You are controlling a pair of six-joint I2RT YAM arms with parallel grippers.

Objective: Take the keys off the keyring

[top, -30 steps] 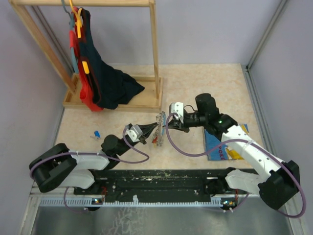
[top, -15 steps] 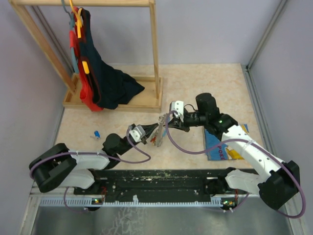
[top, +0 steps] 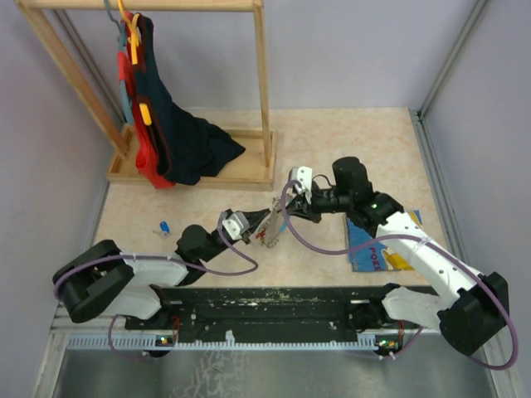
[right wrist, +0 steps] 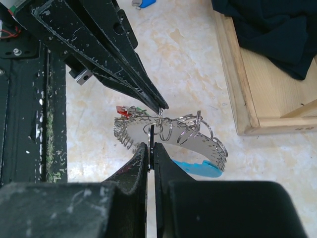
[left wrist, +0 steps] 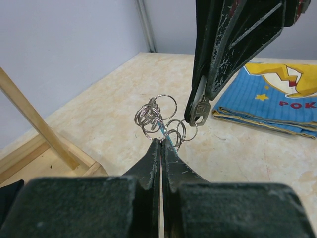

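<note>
Step in hand: working one key off the keyring [top: 268, 230], both arms engaged. The bundle sat mid-frame in the top view, strung between the two claws and, as far as I could judge, clear of the table [top: 332, 141].

- Left gripper [left wrist: 161, 144]: jaws fully together, tips nipping one loop of the cluster of silvery rings [left wrist: 157, 115], bottom centre of its own wrist view.
- Right gripper [right wrist: 151, 144]: jaws together too, clamped on a flat silvery piece [left wrist: 200, 113] with a slot in it, hanging from a ring. I took it for a key's bow but could not be sure.
- Red key head [right wrist: 121, 110] and green key head [right wrist: 140, 110] showed at centre-left of the right wrist view. The light-blue patch [right wrist: 198, 168] hung lower right of the rings.
- A small blue key [top: 164, 226] lay alone at centre-left of the top view, well apart from the bundle; probably one already off.
- Folded cloth [top: 377, 245] lay at lower right, not involved.

Next move, my judgement: hold the left claw steady as an anchor and have the right one walk its piece round the split coil toward the ring's open end. That calls for small, slow turns. A straight pull would only tighten the tangle or slip the pinch.
</note>
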